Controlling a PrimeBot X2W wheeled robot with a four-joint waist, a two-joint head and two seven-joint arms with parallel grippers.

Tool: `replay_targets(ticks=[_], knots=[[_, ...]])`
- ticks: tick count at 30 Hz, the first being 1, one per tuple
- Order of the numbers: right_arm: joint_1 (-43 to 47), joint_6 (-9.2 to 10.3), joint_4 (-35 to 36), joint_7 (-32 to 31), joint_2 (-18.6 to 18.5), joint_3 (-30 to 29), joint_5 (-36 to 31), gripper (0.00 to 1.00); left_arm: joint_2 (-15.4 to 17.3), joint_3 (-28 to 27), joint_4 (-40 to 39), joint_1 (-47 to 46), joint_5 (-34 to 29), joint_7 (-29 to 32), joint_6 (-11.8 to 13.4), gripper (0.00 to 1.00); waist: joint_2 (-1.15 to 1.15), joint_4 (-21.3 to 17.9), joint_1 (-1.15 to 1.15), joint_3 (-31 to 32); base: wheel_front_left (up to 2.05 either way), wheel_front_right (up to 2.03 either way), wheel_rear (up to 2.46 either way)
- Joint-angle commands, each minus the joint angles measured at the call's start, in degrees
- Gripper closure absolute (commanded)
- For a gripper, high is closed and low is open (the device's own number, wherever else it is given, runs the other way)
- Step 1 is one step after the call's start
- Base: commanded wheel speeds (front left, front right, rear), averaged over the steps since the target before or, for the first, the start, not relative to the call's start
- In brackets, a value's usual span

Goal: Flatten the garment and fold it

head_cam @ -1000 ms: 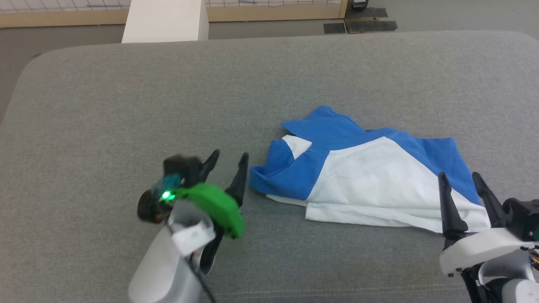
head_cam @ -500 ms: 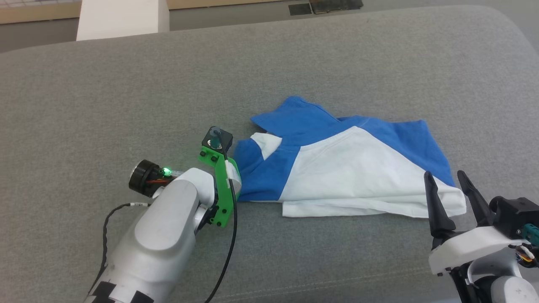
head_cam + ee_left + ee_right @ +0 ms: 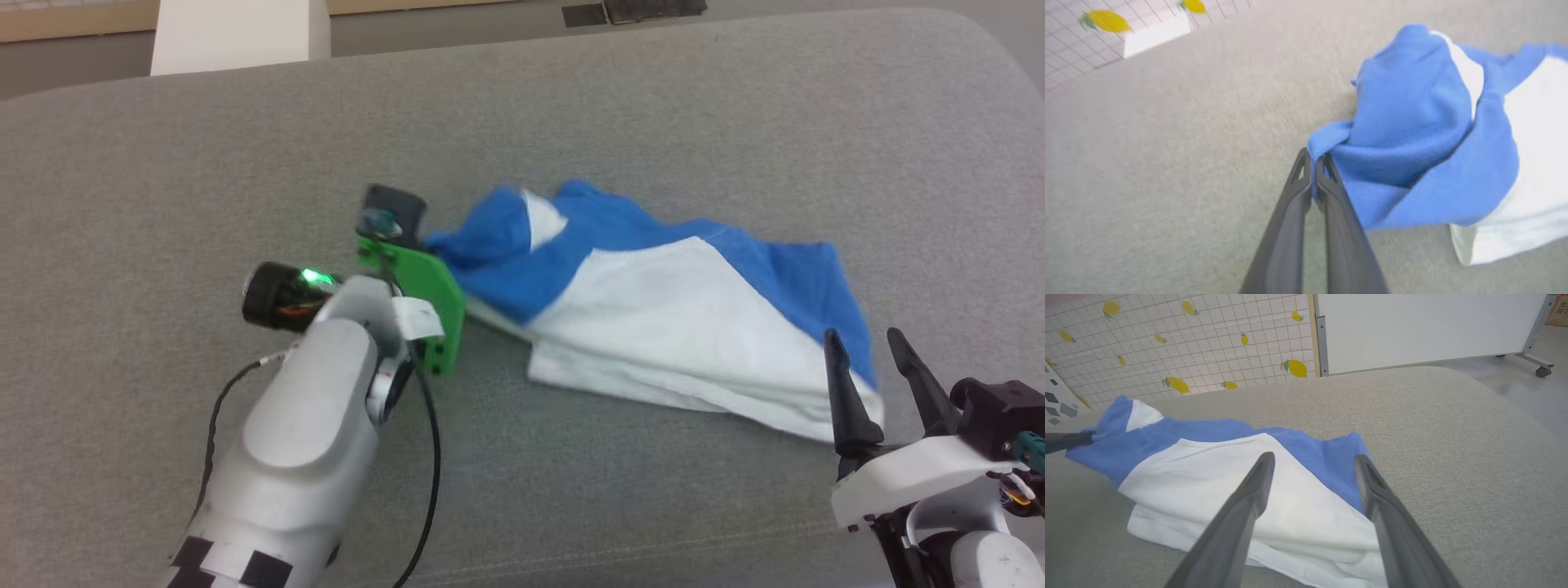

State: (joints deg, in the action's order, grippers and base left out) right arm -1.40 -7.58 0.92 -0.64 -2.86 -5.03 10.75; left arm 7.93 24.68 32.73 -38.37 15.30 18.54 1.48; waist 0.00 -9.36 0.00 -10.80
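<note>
The soft, rumpled garment [image 3: 653, 327] lies centre-right on the grey woven cushion [image 3: 204, 147], long axis running upper left to lower right. The left gripper [image 3: 1313, 158] pinches its blue upper-left end; the right gripper [image 3: 861, 336] gapes empty.

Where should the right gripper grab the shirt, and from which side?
The white corner nearest the right gripper, approached low from the robot's side: the layered edge of the shirt lies flat there facing the open fingers, opposite the blue fold the left gripper pinches.
</note>
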Motion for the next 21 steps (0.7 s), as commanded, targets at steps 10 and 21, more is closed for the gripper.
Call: replay_targets(ticks=[10,21], knots=[[-0.08,0.09,-0.27,-0.43,-0.02,-0.2,0.35,0.0,1.05,-12.02,-10.25,2.13,4.05,-27.87,7.01,1.0,0.0,3.71,0.0,4.31,0.0,0.0,0.0],[1.26,0.09,0.39,-2.4,-0.02,-0.22,0.48,0.0,3.6,-16.77,-12.81,25.05,12.07,-16.15,10.1,0.79,0.0,6.57,0.0,4.96,0.0,0.0,0.0]])
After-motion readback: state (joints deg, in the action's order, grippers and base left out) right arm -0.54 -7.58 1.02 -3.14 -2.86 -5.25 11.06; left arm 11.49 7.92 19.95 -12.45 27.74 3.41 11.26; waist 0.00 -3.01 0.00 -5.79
